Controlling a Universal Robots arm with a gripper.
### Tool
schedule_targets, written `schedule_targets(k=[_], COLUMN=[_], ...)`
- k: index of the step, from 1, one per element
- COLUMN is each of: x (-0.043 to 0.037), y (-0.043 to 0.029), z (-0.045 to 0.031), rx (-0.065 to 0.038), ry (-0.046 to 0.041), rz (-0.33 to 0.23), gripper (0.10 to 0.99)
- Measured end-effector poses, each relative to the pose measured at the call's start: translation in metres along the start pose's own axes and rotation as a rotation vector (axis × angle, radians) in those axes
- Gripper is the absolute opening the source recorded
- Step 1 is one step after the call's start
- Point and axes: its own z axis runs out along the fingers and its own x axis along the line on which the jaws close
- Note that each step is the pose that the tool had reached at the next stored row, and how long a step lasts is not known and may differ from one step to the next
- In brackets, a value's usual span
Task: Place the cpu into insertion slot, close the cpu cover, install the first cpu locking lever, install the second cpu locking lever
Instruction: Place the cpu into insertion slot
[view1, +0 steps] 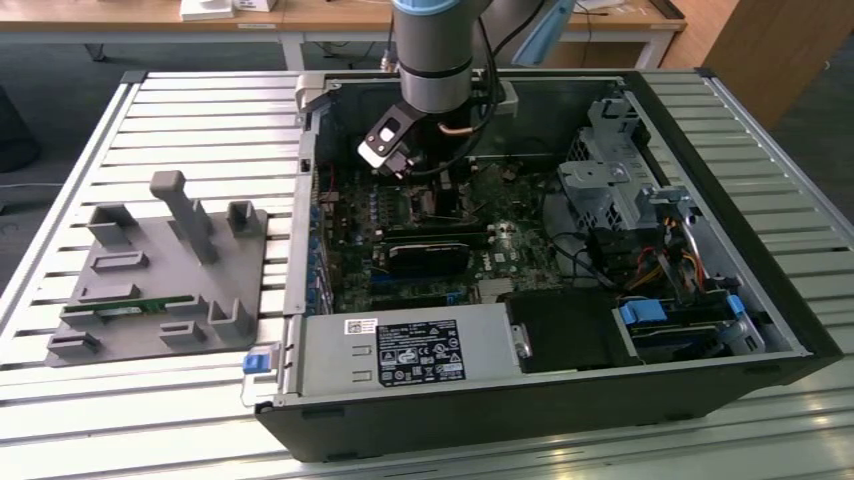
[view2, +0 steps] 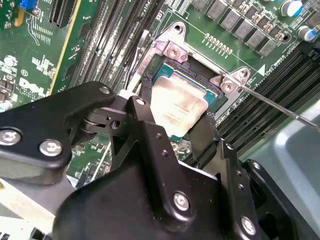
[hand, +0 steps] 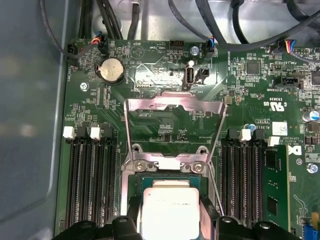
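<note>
Second wrist view: the cpu lies flat in the insertion slot. Its dull metal top faces up and the slot's black rim shows along its far edges. My gripper is open around it, with one black finger beside each of two opposite edges. I cannot tell whether the chip is fully seated or resting just on the socket.

In the first wrist view the cpu sits the same way between my fingers. The cpu cover is swung open beyond it. The thin silver frame lies back over the green board, hinged at the socket's far side, and circuit shows through its cut-out middle. A thin metal locking lever runs out from one hinge corner, unlatched, and a second lever stands along the opposite side.

Rows of black memory slots flank the socket. One of them holds a green memory stick. A round coin battery sits further up the board.

In the exterior view my arm reaches down into the open computer case. The case lies on a slatted metal table. A grey fixture plate rests on the table towards the exterior view's left.
</note>
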Motion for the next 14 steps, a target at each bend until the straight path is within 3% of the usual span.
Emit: schedule_targets(k=[14], x=[0.0003], y=[-0.0003], z=[0.0037], rx=[0.002], ry=[-0.0004], rz=[0.002], gripper=[0.541])
